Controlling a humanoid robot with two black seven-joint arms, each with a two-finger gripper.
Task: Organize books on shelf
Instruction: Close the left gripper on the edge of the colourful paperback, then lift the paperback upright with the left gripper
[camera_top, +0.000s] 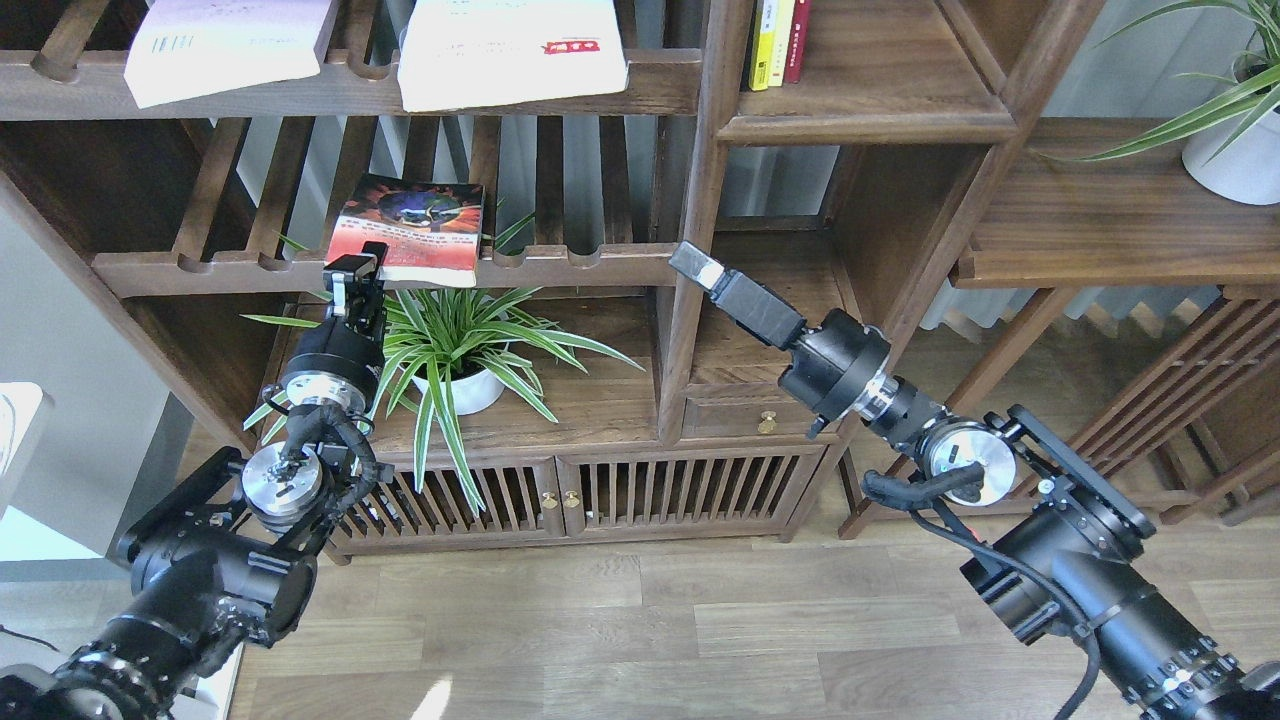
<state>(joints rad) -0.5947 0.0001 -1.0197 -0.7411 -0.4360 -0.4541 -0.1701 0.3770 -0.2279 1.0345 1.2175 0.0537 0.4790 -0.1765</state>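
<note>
The dark book with the orange-red cover (415, 225) lies flat on a slatted rack, its near edge jutting over the front rail. My left gripper (352, 272) is shut on that book's near left corner. On the slatted rack above lie the large white book with a red label (505, 45) and the pale lilac book with a barcode (225, 45). The solid-board shelf (870, 125) is at the upper right, with a few upright books (775, 40) at its left end. My right gripper (690, 262) hovers by the central post, holding nothing; its fingers cannot be told apart.
A potted spider plant (455, 350) stands on the cabinet top just below my left gripper. A vertical post (690, 200) separates the racks from the right compartments. Another potted plant (1235, 150) sits on the far right board (1100, 240).
</note>
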